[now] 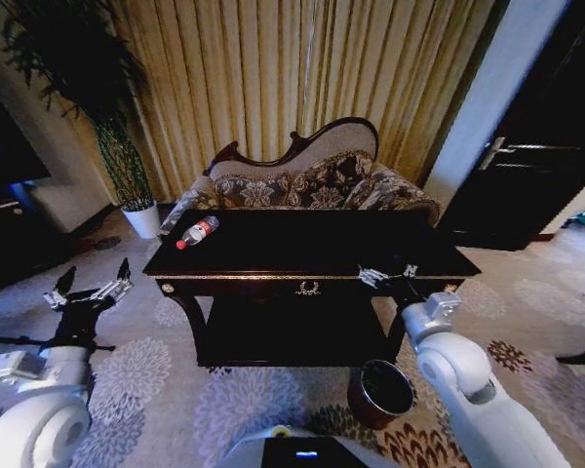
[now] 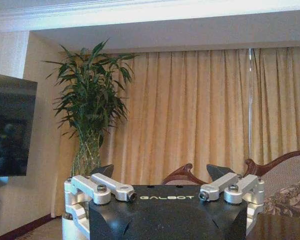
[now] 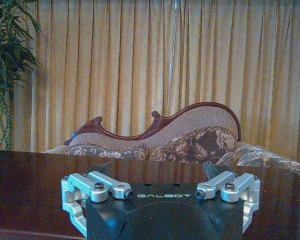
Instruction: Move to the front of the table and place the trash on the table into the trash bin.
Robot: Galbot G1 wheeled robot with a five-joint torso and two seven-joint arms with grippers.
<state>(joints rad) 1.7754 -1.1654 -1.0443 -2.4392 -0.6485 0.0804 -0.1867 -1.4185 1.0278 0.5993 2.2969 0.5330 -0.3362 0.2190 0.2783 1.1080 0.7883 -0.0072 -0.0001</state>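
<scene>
The table (image 1: 307, 283) stands before the sofa (image 1: 312, 180). A clear bottle (image 1: 196, 233) with red cap lies on the tabletop near its far left corner. The trash bin (image 1: 380, 392) is on the carpet beside the table's front right leg. The right end effector (image 1: 388, 276) is at the table's front right edge, wide open and empty. The left end effector (image 1: 90, 285) hovers left of the table, wide open and empty.

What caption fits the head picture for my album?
Robot faces the table, bottle on top, bin below, both grippers open: left beside it, right at its edge.
</scene>
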